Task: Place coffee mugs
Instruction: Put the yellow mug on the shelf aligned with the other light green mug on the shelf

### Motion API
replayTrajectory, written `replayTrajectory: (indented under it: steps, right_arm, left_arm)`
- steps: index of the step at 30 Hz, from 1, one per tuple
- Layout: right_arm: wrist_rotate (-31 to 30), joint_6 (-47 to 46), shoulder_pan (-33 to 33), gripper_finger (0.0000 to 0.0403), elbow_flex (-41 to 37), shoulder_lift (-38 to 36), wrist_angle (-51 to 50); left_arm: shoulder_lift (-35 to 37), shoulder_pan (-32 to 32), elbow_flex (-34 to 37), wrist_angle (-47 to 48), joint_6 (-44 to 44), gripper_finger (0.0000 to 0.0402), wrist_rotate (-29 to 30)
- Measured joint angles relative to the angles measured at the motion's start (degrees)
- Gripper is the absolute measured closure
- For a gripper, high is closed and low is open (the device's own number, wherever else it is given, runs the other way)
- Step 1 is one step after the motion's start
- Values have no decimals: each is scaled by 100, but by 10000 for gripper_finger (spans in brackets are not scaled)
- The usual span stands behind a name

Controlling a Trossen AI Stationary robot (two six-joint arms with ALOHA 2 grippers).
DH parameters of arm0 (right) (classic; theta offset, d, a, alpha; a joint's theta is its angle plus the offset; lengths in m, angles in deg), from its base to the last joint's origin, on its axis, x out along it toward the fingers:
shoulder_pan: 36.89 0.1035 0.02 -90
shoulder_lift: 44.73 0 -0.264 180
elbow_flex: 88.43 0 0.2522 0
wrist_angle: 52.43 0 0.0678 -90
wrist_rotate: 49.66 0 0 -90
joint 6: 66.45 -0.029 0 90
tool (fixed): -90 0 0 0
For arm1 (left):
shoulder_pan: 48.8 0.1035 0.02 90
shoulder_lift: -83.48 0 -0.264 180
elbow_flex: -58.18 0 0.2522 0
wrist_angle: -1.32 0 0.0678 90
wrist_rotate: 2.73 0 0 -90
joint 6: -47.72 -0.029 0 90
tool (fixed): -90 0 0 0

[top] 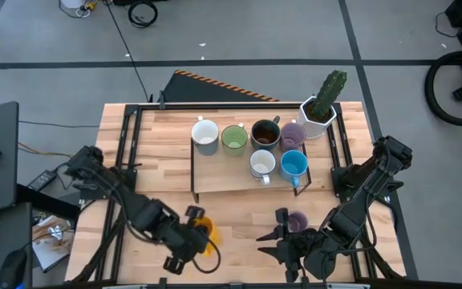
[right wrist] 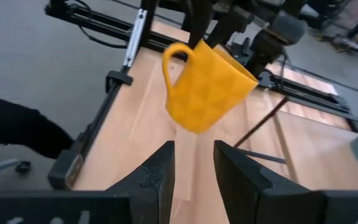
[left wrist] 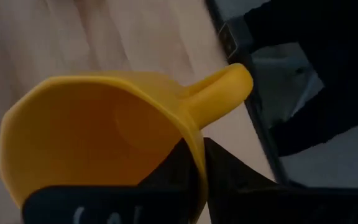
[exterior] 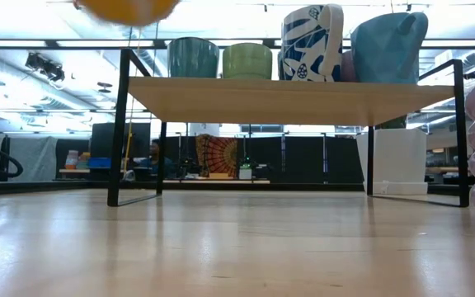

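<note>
I am holding the orange mug clear of the table, tilted, its mouth turned up toward my left wrist and its handle sticking out sideways. My left gripper is pinching the mug's rim, one finger inside and one outside, at the near left part of the table. My right gripper is waiting at the near right with its fingers slightly apart and gripping nothing, a lavender mug just beside it. Further back, the raised shelf is carrying six mugs in two rows, with bare board on its left front. The cactus pot is sitting at the far right corner.
</note>
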Motion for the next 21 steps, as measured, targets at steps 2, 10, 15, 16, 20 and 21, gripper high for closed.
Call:
replayTrajectory:
  steps: [2,10,15,16,20,21]
  right_arm:
    - [-159,34,-14,286,0,0,-1]
    - [-391,43,-159,286,0,0,211]
    - [-391,-20,-249,286,0,0,285]
    - [-400,-51,-263,286,0,0,286]
    - [-489,-74,-278,286,0,0,284]
    - [-498,-66,-278,286,0,0,285]
  left_arm:
    - [2,195,-176,44,-705,374,-31]
    - [11,1176,-552,846,-2658,373,166]
    - [-38,1953,-554,948,-3410,373,299]
    - [-49,2071,-552,960,-3544,373,362]
    - [-37,2438,-552,961,-4119,373,475]
    - [-37,2503,-553,971,-4224,373,445]
